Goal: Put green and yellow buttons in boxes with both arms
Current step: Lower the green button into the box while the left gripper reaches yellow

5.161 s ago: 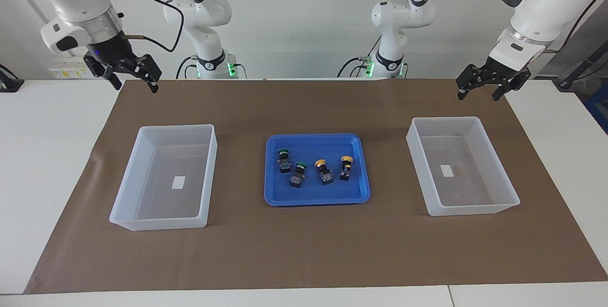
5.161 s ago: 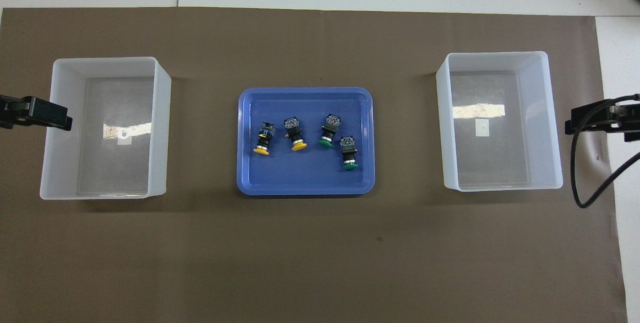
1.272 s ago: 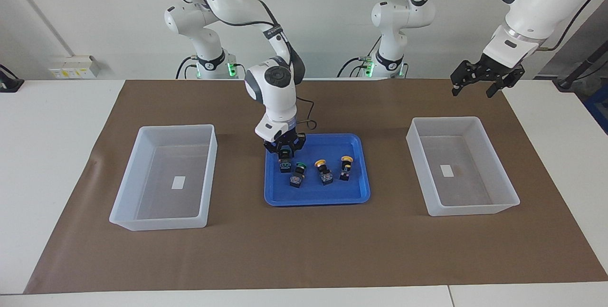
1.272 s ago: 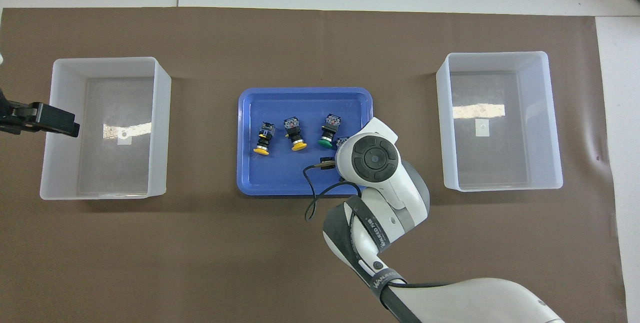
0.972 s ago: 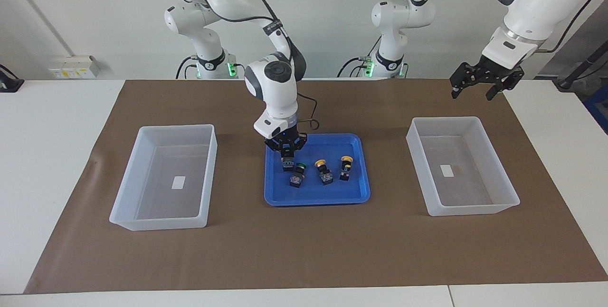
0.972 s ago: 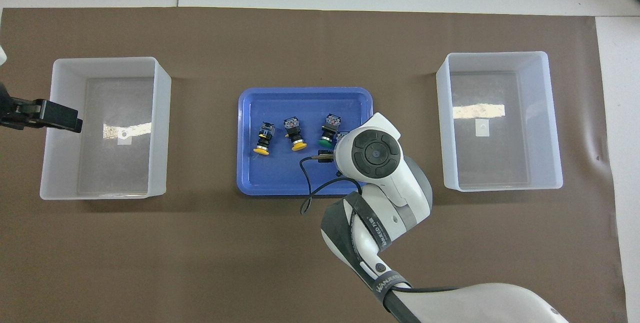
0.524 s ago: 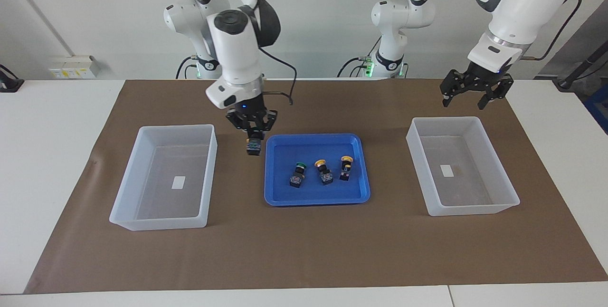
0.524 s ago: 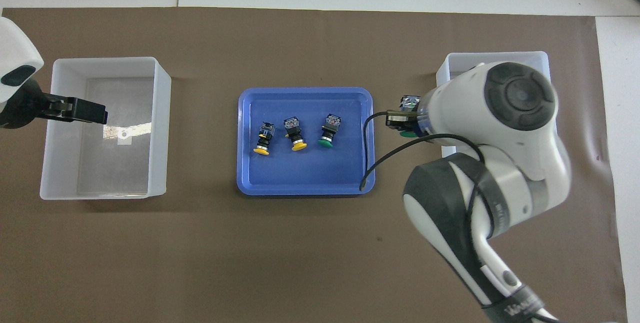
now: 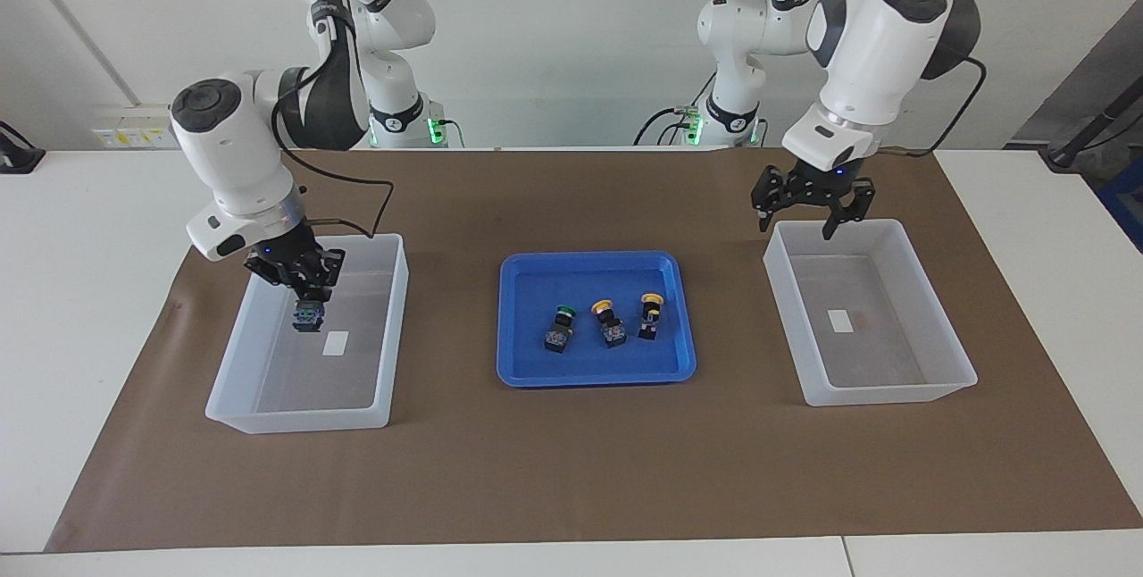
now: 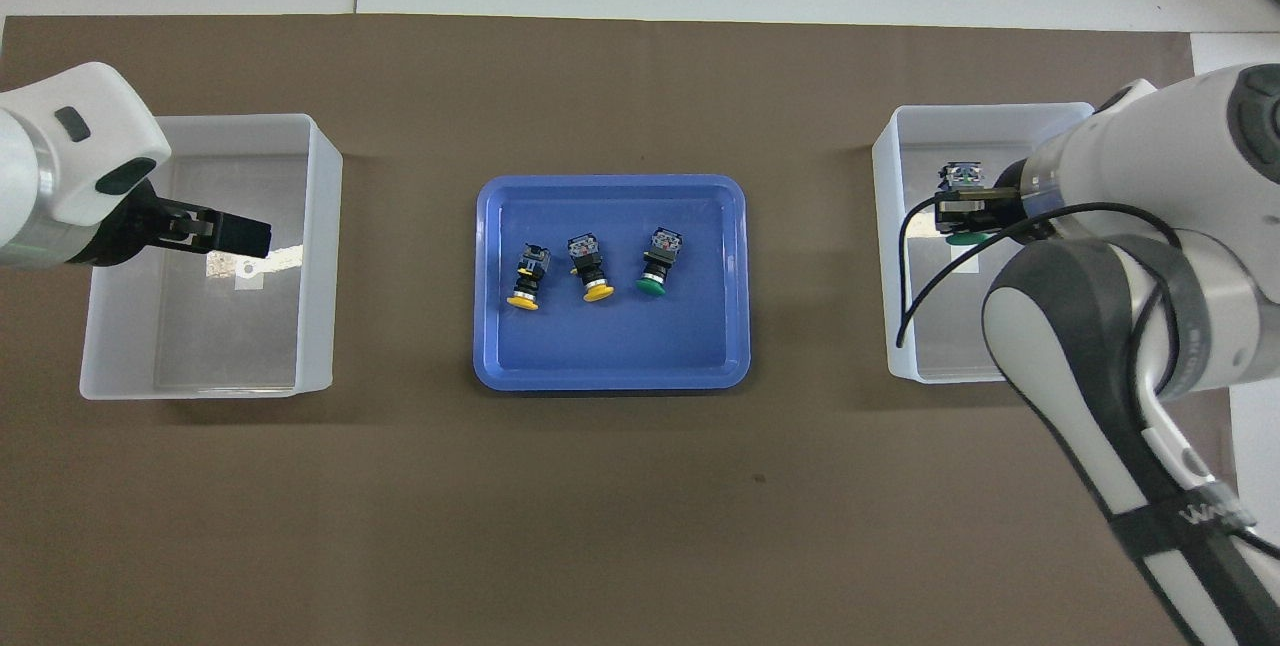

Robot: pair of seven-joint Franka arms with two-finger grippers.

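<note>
Green button (image 9: 306,316) is held level, its base pointing away from the robot, in the fingers of the right gripper (image 9: 305,296), which are clamped on its black body. It is over the box at the right arm's end (image 9: 299,416), toward that box's far wall, and by my reading it is not yet on the floor. So the first of four placements looks close to done but unreleased, and nothing lies in either box apart from a small white label on each floor. Both boxes are translucent white plastic, rectangular, with tall, slightly flared walls and glossy bottoms. Mid-bench sits the shallow blue tray (image 9: 594,376), smooth with rounded corners. It holds the three buttons left to move: another green one (image 9: 558,329) and two yellow ones (image 9: 608,323), (image 9: 650,316), lying near each other in a loose row. Each has a domed coloured cap, a stubby black barrel and a blocky bluish base. The left gripper (image 9: 794,227) hovers with fingers spread wide and nothing between them, over the tray-side part of the box at the left arm's end (image 9: 893,394). By my judgement its yellow share is not started. A matte brown paper mat (image 9: 571,470) covers the white bench (image 9: 89,291) under everything.
</note>
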